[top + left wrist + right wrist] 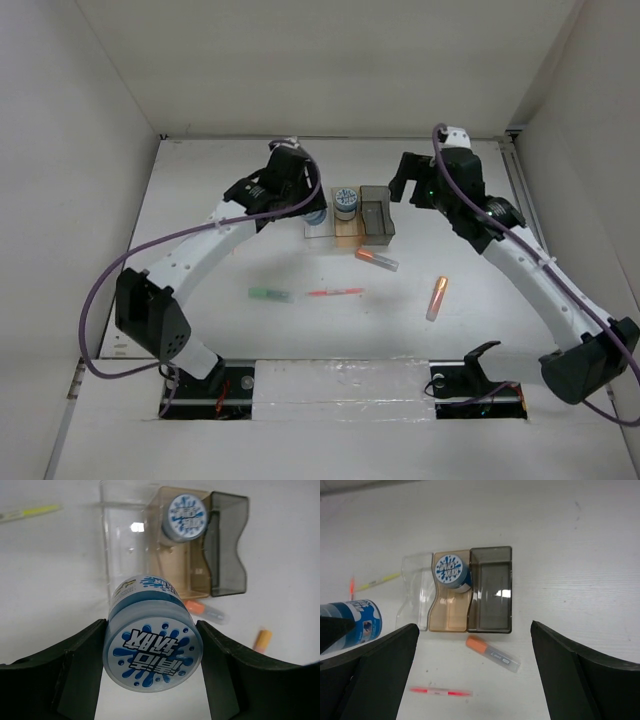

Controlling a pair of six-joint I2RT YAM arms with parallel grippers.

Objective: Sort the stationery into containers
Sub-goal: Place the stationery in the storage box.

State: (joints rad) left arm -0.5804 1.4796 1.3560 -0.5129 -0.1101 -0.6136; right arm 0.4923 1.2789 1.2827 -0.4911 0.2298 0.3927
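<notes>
The counter (200, 240) carries three joined bins (376, 228) towards the back: clear, amber and grey. The left pincer (152, 650) is closed on a roll (150, 630) across its round sides, just beside the clear bin (125, 545). The roll hangs free of the counter. The right pincer (474, 629) stands wide and empty above the bins. A second roll (451, 571) sits at the far end of the amber bin (449, 615). The roll looks stiff and light with a glossy, likely slippery wall, so a squeeze across mid-drum suits it. Loose on the counter lie an orange marker (376, 260), another orange marker (437, 297), a green marker (270, 294), a red pen (335, 293) and a yellow-green pen (30, 513).
</notes>
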